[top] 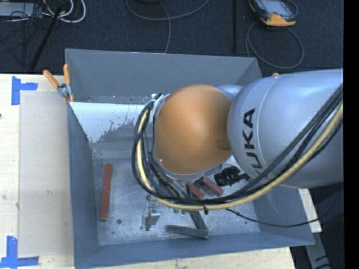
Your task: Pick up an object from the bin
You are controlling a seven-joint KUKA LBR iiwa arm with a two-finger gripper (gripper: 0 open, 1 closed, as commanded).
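Red-brown stick (105,192) lies apart at lower left of the bin (168,74) floor; gripper (150,216) low at lower centre, open or closed cannot be told; dark green strips (188,232) just right; nothing visibly lifted, so pick judged still to do.

Looks like a robotics lab to me: big silver industrial arm with KUKA lettering (291,128) hanging over a grey sheet-metal bin (168,74), dark carpeted floor (112,27) behind it strewn with thin black cables (170,35), and a couple of orange-and-grey handheld controller units (273,10) lying there among them.
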